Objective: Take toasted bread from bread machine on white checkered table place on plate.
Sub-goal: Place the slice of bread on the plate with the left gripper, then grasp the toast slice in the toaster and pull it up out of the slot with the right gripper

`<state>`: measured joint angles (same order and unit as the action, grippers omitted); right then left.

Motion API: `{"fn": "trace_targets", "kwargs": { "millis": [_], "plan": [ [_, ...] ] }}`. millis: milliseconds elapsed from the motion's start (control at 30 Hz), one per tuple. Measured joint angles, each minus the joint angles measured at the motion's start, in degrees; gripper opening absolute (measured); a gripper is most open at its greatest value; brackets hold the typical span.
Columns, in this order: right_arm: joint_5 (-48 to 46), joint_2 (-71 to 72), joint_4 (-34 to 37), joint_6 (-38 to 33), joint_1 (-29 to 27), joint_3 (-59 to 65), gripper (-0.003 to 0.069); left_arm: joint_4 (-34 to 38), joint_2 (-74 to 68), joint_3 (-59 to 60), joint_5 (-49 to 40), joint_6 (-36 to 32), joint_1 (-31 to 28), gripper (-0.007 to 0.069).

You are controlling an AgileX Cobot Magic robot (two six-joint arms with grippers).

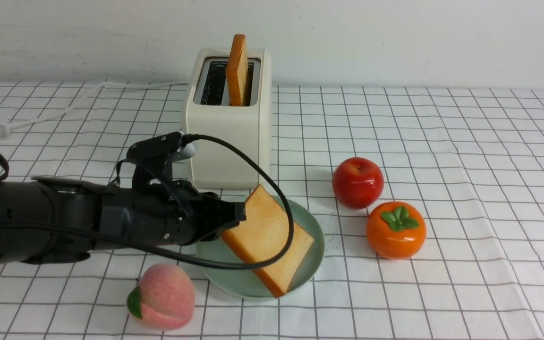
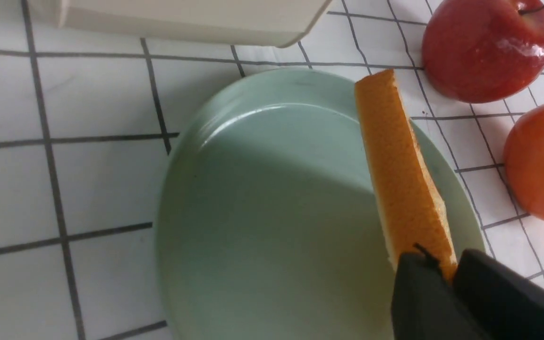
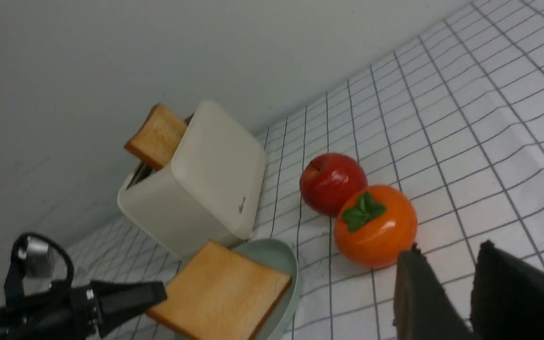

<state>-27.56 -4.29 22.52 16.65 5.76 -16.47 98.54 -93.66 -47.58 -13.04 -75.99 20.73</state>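
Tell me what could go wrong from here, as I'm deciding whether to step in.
The toast on the plate leans up at a slant beside the left gripper, so it may flop or slide if the gripper moves off. Its lower corner reaches the near rim of the plate and might slip over. The peach sits close by the plate, so a low sweep of the arm could knock it.

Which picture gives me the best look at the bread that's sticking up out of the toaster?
The front view: it shows the upright slice and the slot holding it. The right wrist view shows its broad face at a tilt, but little of the slot. The left wrist view misses it, catching only the toaster's base.
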Motion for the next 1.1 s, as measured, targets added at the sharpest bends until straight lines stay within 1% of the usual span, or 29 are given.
{"fn": "trace_targets", "kwargs": {
  "millis": [33, 133, 267, 300, 333, 400, 433, 467, 533, 600, 633, 667, 700, 733, 767, 800, 833, 900, 967, 1033, 1100],
  "plan": [
    [-2.58, -0.98, 0.17, -1.68, 0.77, -1.54, 0.0176, 0.0, 0.0, 0.0, 0.31, -0.24, 0.0, 0.0137],
    [-9.8, -6.21, 1.57, -7.58, 3.14, -8.2, 0.0171, 0.0, 0.0, -0.05, 1.82, -0.6, 0.0, 0.0307],
    [-14.22, -11.94, 4.01, -13.4, 4.4, -14.27, 0.0171, 0.0, 0.69, -0.95, 3.92, -0.66, 0.0, 0.0498],
    [-14.47, -12.26, 4.07, -13.65, 4.4, -14.53, 0.0171, 0.0, 0.85, -0.99, 4.12, -0.65, 0.0, 0.0516],
    [-16.41, -14.82, 4.36, -15.5, 4.45, -16.72, 0.0171, 0.0, 2.8, -1.04, 5.01, -0.65, 0.0, 0.0574],
    [-18.71, -17.62, 4.35, -16.65, 4.51, -19.07, 0.0171, 0.0, 5.39, -1.08, 6.28, -1.05, 0.0, 0.0606],
    [-20.65, -19.91, 4.35, -18.11, 4.56, -20.91, 0.0171, 0.0, 7.3, -1.08, 7.24, -1.6, 0.0, 0.0611],
    [-20.95, -20.31, 4.35, -18.11, 4.56, -21.22, 0.0171, 0.0, 8.09, -1.08, 7.45, -1.67, 0.0, 0.061],
    [-24.4, -25.14, 4.35, -20.4, 4.56, -25.07, 0.0171, -0.15, 12.75, -1.08, 10.18, -2.08, 0.6, 0.0561],
    [-26.82, -29.8, 4.3, -22.88, 4.56, -28.87, 0.0169, -0.32, 18.04, -1.08, 12.42, -2.09, 1.52, 0.0446],
    [-26.97, -29.8, 4.3, -23.09, 4.56, -28.87, 0.0169, -0.32, 18.48, -1.02, 12.56, -2.09, 1.73, 0.0433],
    [-28.13, -33.58, 4.51, -24.75, 4.56, -32.06, 0.0156, -0.37, 22.58, -0.55, 13.55, -2.14, 2.5, 0.0289],
    [-28.5, -35.05, 4.82, -25.45, 4.56, -33.36, 0.0144, -0.37, 24.39, -0.07, 13.73, -2.2, 3.0, 0.0216],
    [-28.89, -36.53, 5.13, -26.02, 4.56, -34.69, 0.0134, -0.43, 26.66, 0.75, 13.8, -2.34, 3.48, 0.0125],
    [-29.08, -37.28, 5.24, -26.41, 4.56, -35.34, 0.013, -0.43, 27.11, 0.95, 13.8, -2.34, 3.48, 0.0108],
    [-29.43, -39.55, 5.84, -27.35, 4.56, -37.33, 0.0108, -0.48, 30.07, 2.52, 13.87, -2.39, 4.2, 0.0021],
    [-29.82, -41.45, 6.34, -28.19, 4.56, -39.02, 0.0092, -0.54, 32.08, 3.77, 13.87, -2.45, 4.63, -0.0013],
    [-30.63, -45.58, 7.92, -30.04, 4.56, -42.73, 0.0064, -0.72, 35.77, 6.73, 13.51, -2.5, 5.15, -0.0013],
    [-31.25, -47.9, 8.82, -31.07, 4.56, -44.4, 0.0056, -0.84, 37.84, 8.03, 13.04, -2.5, 5.21, -0.0013],
    [-33.18, -53.23, 11.51, -33.37, 4.62, -49.55, 0.0048, -2.4, 42.16, 11.21, 10.57, -2.5, 5.21, -0.0013],
    [-34.28, -56.72, 12.78, -34.48, 5.15, -52.86, 0.0047, -3.68, 44.61, 12.44, 9.11, -2.5, 5.21, -0.0013]
  ]
}}
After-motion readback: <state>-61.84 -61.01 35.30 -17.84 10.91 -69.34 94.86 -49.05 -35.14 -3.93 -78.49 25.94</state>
